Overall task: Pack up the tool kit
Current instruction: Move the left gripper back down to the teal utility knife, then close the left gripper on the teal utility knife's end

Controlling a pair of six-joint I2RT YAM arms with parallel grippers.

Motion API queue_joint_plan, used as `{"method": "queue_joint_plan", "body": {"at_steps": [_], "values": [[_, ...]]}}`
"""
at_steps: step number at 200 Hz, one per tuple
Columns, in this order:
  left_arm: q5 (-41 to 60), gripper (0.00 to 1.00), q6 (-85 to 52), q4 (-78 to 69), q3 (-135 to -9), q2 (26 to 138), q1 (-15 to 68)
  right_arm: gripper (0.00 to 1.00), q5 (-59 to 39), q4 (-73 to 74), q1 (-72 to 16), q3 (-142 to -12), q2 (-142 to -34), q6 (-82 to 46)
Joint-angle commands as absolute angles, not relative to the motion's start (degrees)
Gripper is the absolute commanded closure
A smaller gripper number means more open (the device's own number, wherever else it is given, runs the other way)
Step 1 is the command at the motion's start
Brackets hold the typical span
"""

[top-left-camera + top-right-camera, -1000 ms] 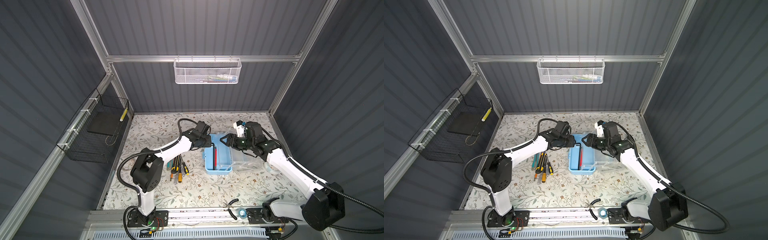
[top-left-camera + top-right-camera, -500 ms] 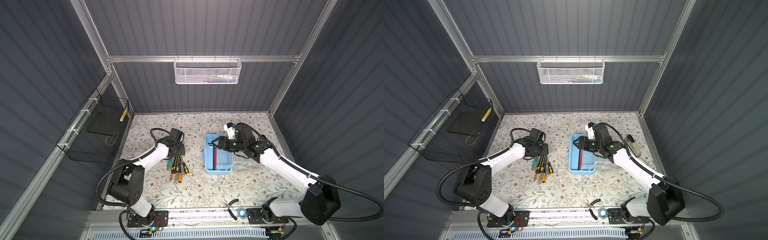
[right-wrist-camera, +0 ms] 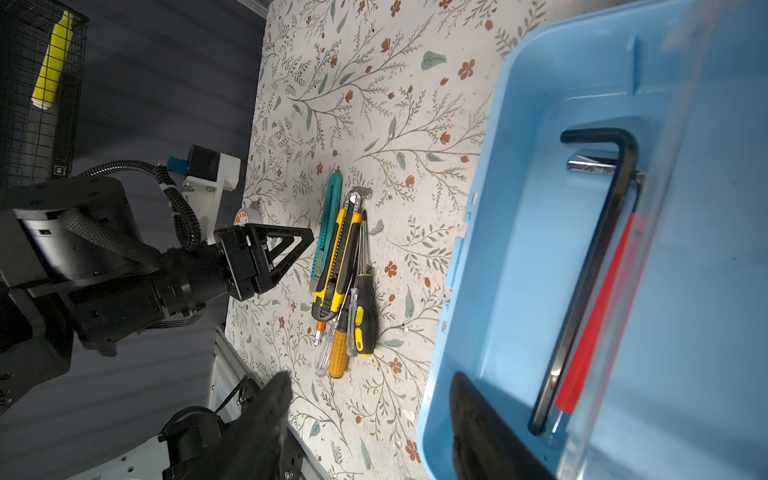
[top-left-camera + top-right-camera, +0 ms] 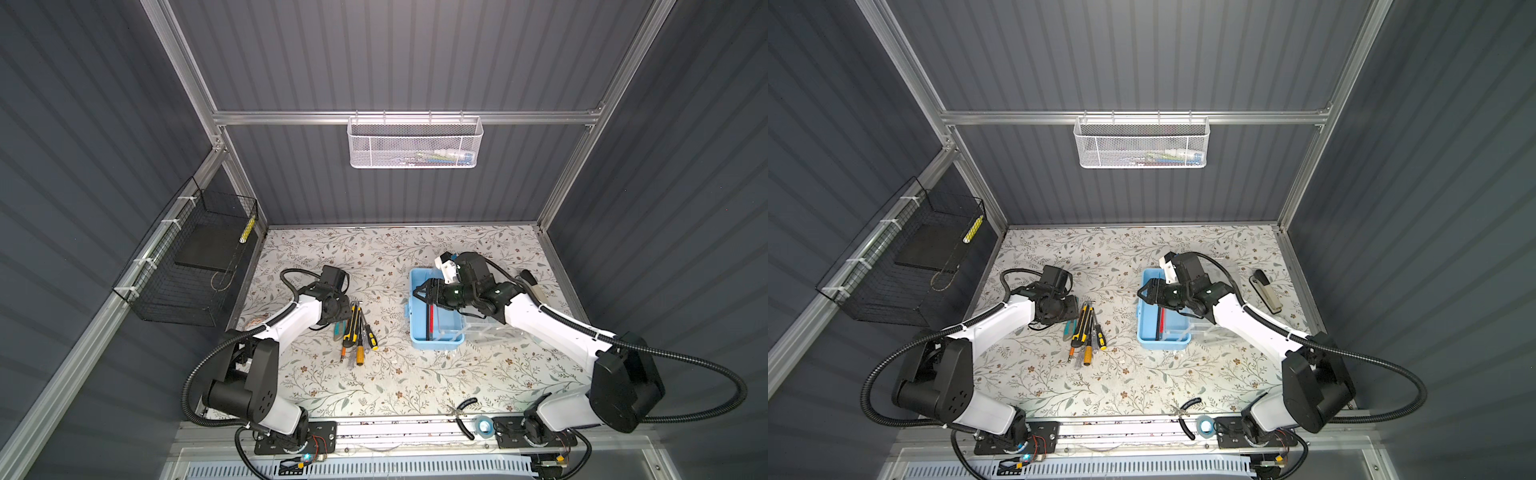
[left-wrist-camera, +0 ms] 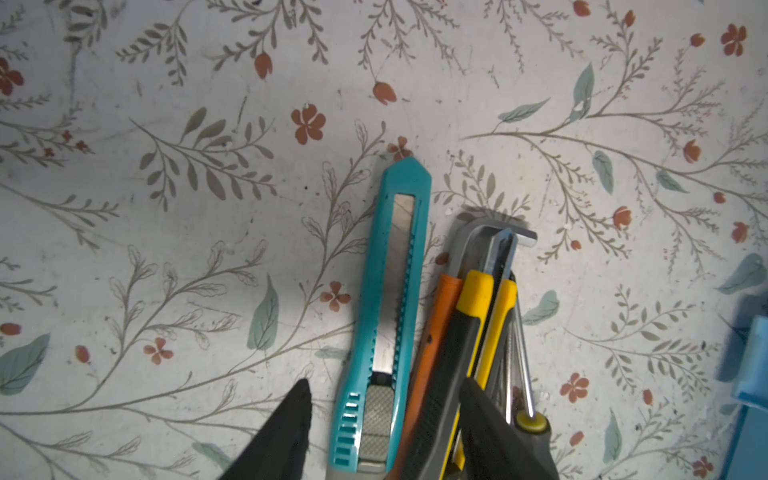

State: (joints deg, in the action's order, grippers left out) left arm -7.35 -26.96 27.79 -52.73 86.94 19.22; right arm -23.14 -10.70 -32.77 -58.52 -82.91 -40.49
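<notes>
Left wrist view: the left gripper (image 5: 384,386), parted and empty, straddles the teal utility knife (image 5: 399,291) and neighbouring tools (image 5: 478,316) left of the middle of the desk (image 4: 374,386). Closing there may pinch several and scatter them. The right gripper (image 3: 370,378), open, hangs well above a wall of the blue tool box (image 3: 519,208) nearer the right edge, touching nothing.

Right gripper (image 3: 370,376) hung with jaws spread: one finger over the inside of the light-blue box (image 3: 498,208), the other out over the floral table (image 3: 374,83). In the box, a black hex key (image 3: 593,257) lay against a red tool (image 3: 595,324). The left gripper (image 3: 305,241) sat just beside the teal utility knife (image 3: 328,216) and yellow utility knife (image 3: 340,257).
</notes>
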Motion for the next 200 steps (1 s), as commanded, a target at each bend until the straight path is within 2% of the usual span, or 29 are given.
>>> {"method": "queue_joint_plan", "body": {"at_steps": [1,109,200], "values": [[-6.86,0.44,-26.48,27.28,-52.37,87.23,18.81,0.39,-23.52,-10.79,-32.99,-59.65,-83.45,-40.26],[-7.90,0.56,-26.19,25.40,-52.33,92.45,18.24,0.39,-22.98,-11.16,-32.92,-58.89,-84.66,-39.46],[-9.45,0.59,-25.73,25.40,-52.55,94.87,18.28,0.39,-22.53,-11.00,-32.96,-58.78,-84.87,-39.38]]}}
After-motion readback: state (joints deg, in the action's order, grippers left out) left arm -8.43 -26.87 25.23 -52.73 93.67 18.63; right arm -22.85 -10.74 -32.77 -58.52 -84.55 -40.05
